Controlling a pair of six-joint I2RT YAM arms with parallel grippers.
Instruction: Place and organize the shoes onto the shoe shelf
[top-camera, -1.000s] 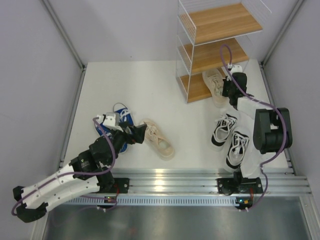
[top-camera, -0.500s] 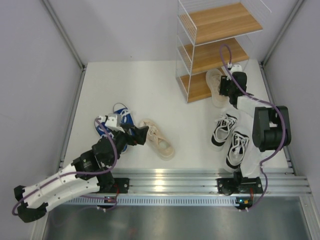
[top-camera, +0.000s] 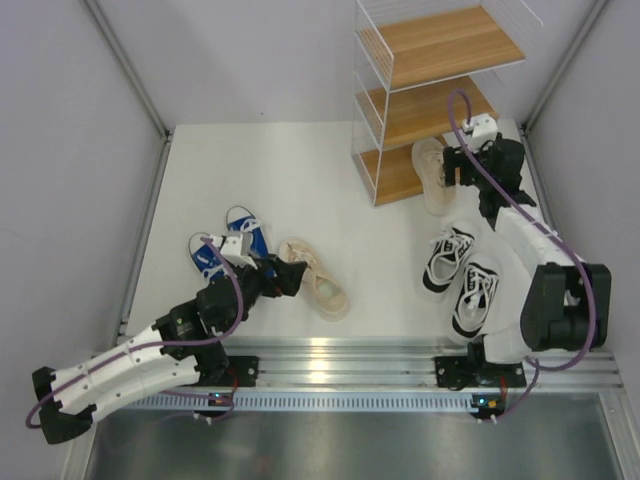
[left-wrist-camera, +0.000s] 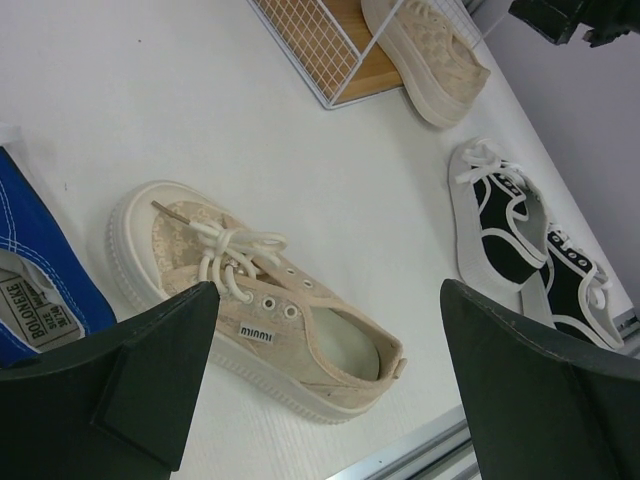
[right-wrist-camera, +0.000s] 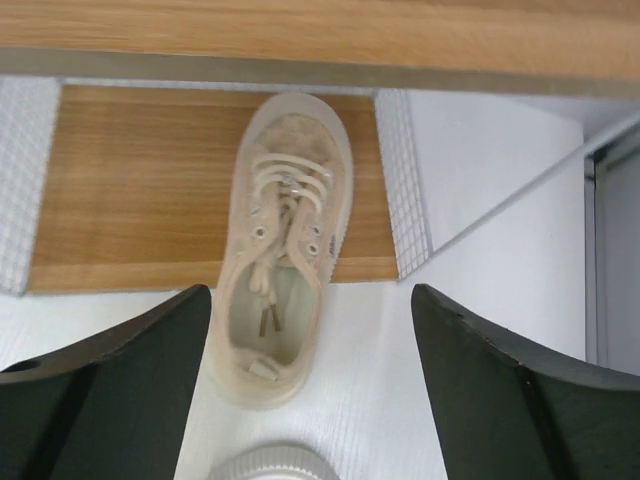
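1. Blue pair (top-camera: 243, 230): lies on the table (top-camera: 300, 170) against the left arm; a wrist sweep can push it.
2. Left gripper (left-wrist-camera: 328, 300): jaws wide apart, empty, poised over the loose beige shoe (left-wrist-camera: 260, 300). Closing on laces or the soft collar risks a slack hold and a drop.
3. Shoe shelf (top-camera: 440, 45): light wire frame; a hard push may shift it.
4. Second beige shoe (right-wrist-camera: 285, 250): toe on the bottom tier, heel overhanging the front edge; it may slide out.
5. Right gripper (right-wrist-camera: 310, 300): jaws apart, clear of that shoe.
6. Black pair (top-camera: 447, 258): on the table near the right arm, exposed to a knock.
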